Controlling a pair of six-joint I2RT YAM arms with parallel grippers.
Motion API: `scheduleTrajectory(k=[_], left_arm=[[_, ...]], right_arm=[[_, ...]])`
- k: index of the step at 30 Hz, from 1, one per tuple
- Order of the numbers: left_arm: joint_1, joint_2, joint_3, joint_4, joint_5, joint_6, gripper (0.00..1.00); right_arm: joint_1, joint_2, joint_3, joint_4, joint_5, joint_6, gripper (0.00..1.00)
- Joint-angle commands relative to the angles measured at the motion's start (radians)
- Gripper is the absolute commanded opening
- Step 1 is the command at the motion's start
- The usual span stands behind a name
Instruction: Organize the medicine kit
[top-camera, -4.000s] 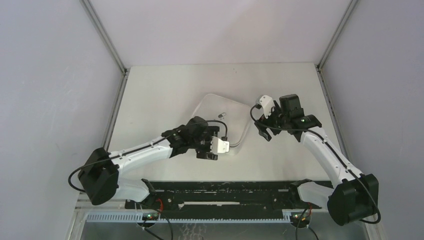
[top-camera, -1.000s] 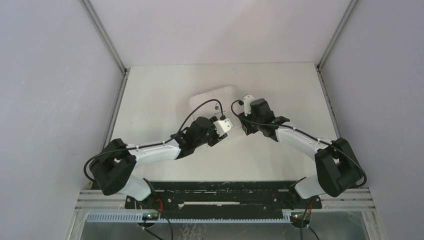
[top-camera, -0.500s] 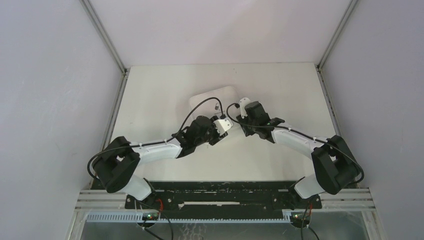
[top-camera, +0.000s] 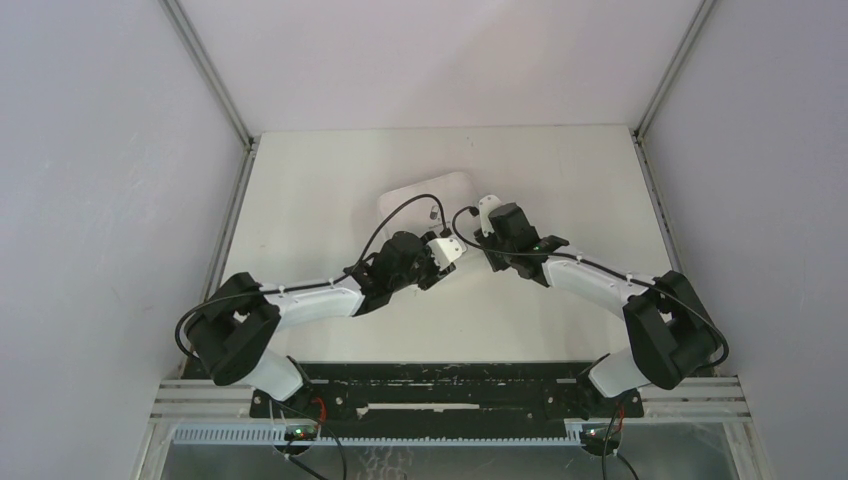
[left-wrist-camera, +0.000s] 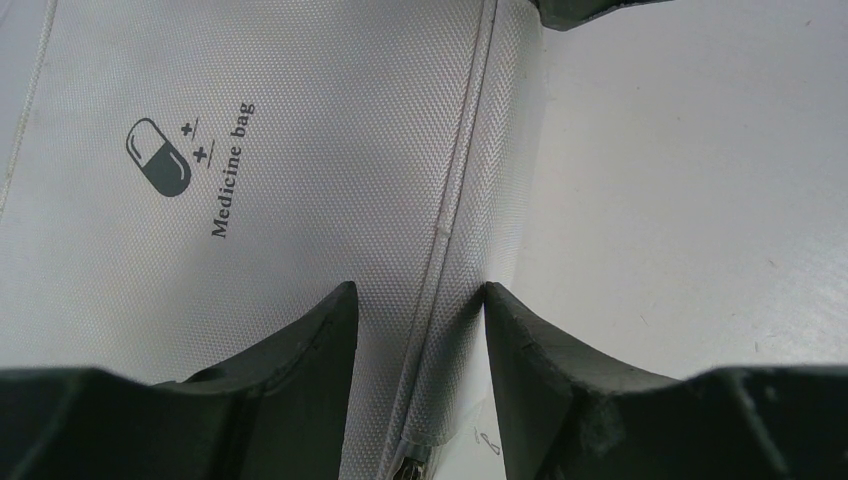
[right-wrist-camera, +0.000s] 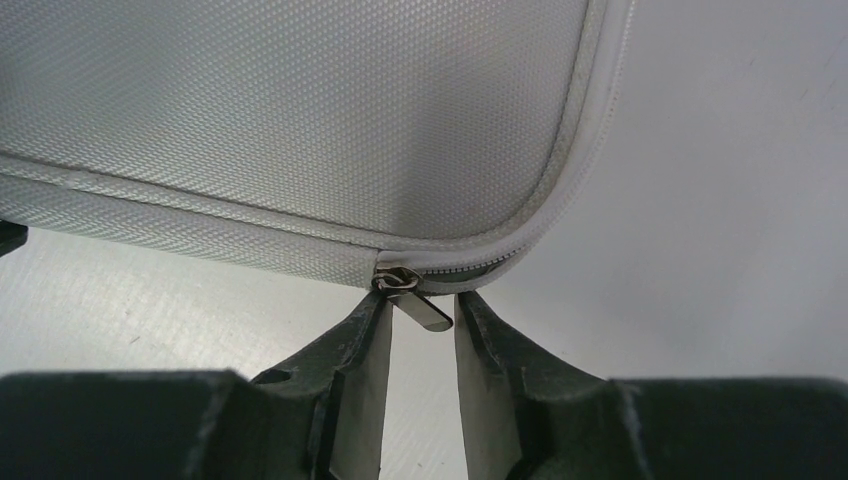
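The medicine kit (top-camera: 425, 190) lies zipped shut at the middle of the worktop (top-camera: 330, 180), towards its far side. The left fingers (left-wrist-camera: 300, 340) straddle one edge of the kit at a middling gap; I cannot tell whether they grip it. The right fingers (right-wrist-camera: 350, 350) stand narrow with the zip pull (right-wrist-camera: 430, 315) between them at the kit's corner.

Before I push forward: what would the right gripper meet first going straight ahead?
The metal zipper pull, sitting between the jaws of the right gripper, then the zipped edge of the medicine kit just behind. Exact depth is unclear.
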Motion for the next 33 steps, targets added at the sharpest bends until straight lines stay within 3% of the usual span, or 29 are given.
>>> scheduleTrajectory(k=[1,17,33], left_arm=[[0.006,0.004,-0.02,0.007,0.034,-0.021,0.53],[0.011,0.004,-0.016,-0.009,0.058,-0.021,0.51],[0.012,0.026,-0.004,-0.024,0.05,0.003,0.49]], right_arm=[[0.006,-0.039,0.018,0.057,0.025,-0.022,0.29],[0.011,-0.064,0.025,0.056,0.026,-0.077,0.31],[0.009,-0.055,0.034,0.046,0.013,-0.089,0.09]])
